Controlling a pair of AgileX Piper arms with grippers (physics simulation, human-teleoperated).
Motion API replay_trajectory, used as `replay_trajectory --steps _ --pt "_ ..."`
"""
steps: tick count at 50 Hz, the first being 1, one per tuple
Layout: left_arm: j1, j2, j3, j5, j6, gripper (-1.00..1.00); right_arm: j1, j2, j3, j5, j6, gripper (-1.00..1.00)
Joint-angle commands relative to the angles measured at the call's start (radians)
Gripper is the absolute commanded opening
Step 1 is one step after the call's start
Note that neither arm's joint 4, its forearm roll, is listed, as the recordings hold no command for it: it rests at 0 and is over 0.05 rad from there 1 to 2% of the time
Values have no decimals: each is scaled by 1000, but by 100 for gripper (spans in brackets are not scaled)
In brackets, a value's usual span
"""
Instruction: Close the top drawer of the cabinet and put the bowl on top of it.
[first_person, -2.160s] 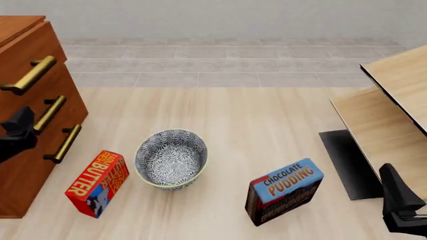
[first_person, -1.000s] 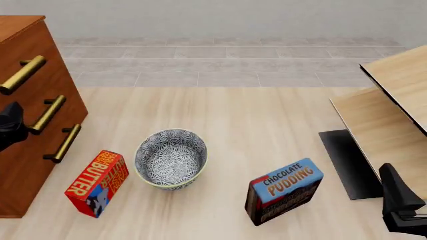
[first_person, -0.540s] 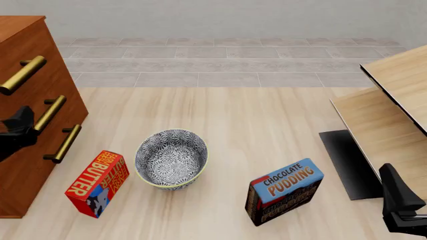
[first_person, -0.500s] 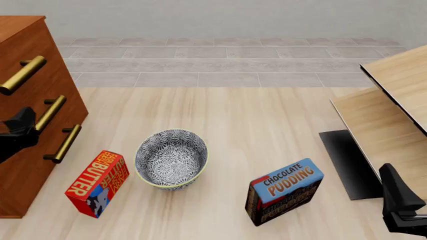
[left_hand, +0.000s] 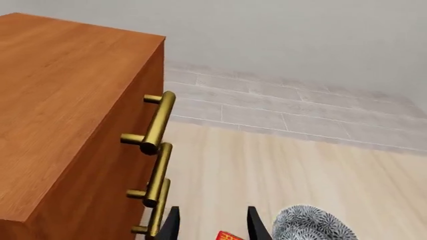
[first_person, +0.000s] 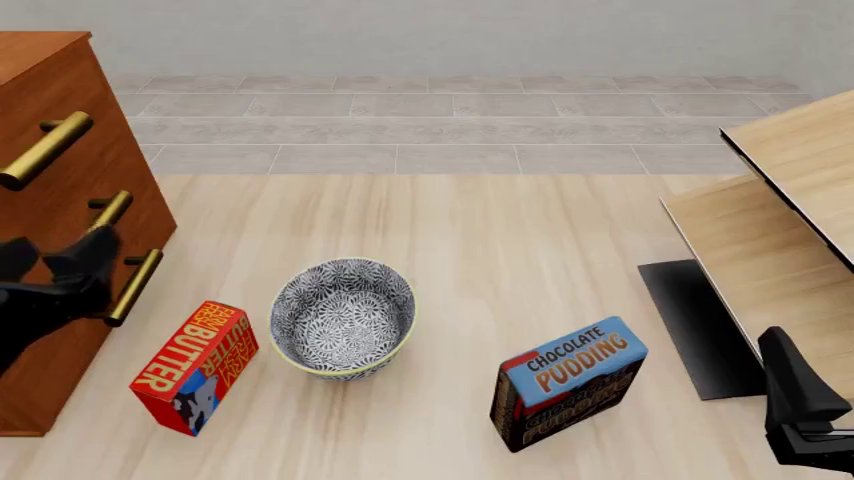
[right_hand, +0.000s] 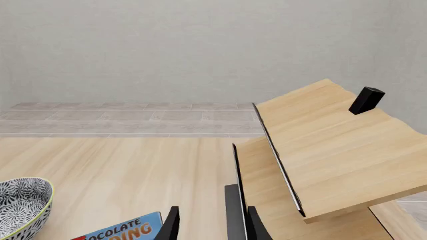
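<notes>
The reddish-brown cabinet (first_person: 60, 110) stands at the far left. Its top drawer (first_person: 47, 150) lies flush with the two drawer fronts below it, and its brass handle (left_hand: 157, 122) sticks out. The blue-and-white bowl (first_person: 342, 317) sits upright on the table, right of the cabinet, and nothing holds it. My left gripper (first_person: 56, 250) hangs open and empty in front of the lower drawers, left of the bowl; the left wrist view shows the bowl's edge (left_hand: 313, 225) past its fingers. My right gripper (first_person: 798, 385) is open and empty at the near right, far from the bowl (right_hand: 20, 205).
A red butter box (first_person: 196, 366) lies just left of the bowl, below my left gripper. A chocolate pudding box (first_person: 567, 382) stands to the bowl's right. Pale wood furniture (first_person: 787, 230) with a black panel (first_person: 694, 325) fills the right side, close to my right gripper.
The top drawer went from sticking out to flush with the cabinet. My left gripper has since drawn away from the cabinet front, to the right towards the bowl. The right arm is still.
</notes>
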Motion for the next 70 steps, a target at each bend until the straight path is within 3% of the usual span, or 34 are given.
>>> replay_trajectory --steps 1,6,9,12,23,35,40,47,70 --pt "-104 -84 -24 124 15 100 0 -6 0 6 0 100" --pt "-150 -106 -58 192 14 100 0 -6 0 6 0 100" --pt "-200 -113 -83 229 49 100 0 -6 0 6 0 100" --pt "-226 -90 -105 258 26 100 0 -5 0 5 0 100" --pt "-287 -90 -190 354 73 100 0 -6 0 6 0 100" --pt "-382 28 -286 413 142 100 0 -6 0 6 0 100" --pt "-387 61 -335 437 152 100 0 -6 0 6 0 100" --pt "-421 96 -382 467 228 100 0 -6 0 6 0 100" --pt "-459 217 -488 563 265 100 0 -6 0 6 0 100"
